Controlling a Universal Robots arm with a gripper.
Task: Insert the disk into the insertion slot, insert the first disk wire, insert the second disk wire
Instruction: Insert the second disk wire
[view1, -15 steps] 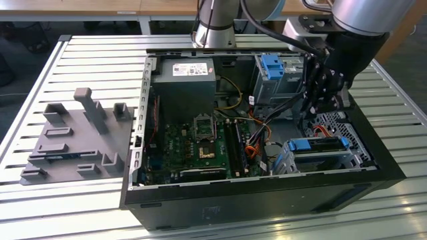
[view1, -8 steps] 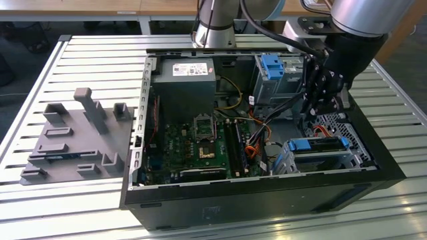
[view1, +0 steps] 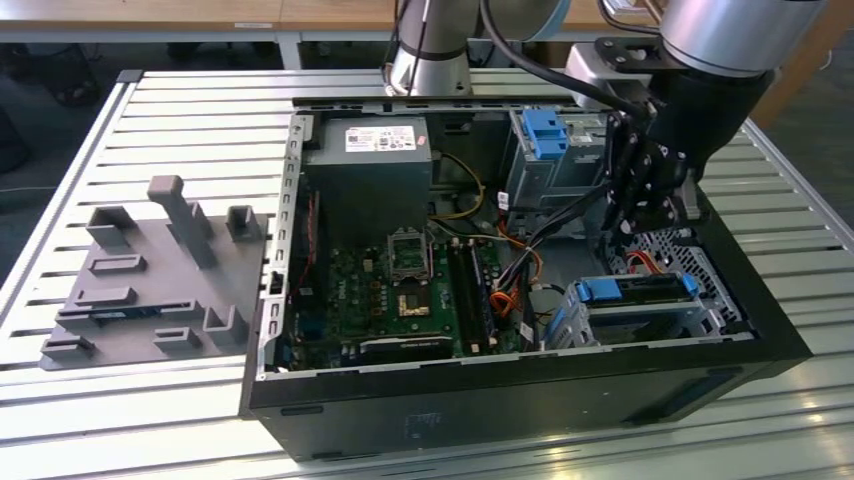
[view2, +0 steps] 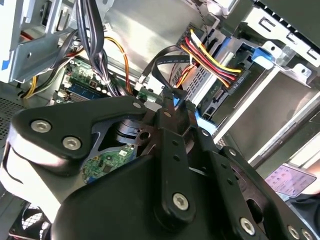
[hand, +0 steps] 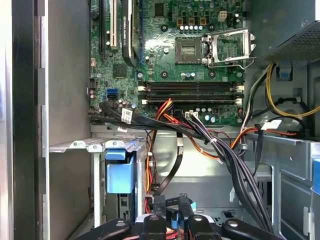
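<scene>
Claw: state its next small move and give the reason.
Probably ease the claw and its pinched black plug toward the disk's rear edge: the disk already sits in the insertion slot, and the plug looks short of it.

slatted metal table (view1: 174, 110), open computer case (view1: 534, 400), grey fixture block (view1: 147, 290)

Blue-framed disk (view1: 638, 288) stands on edge — seated inside the perforated insertion slot (view1: 694, 318).

The disk (view1: 638, 289) sits in the insertion slot (view1: 641, 318), to the exterior view's right of the motherboard (view1: 400, 290)
</scene>
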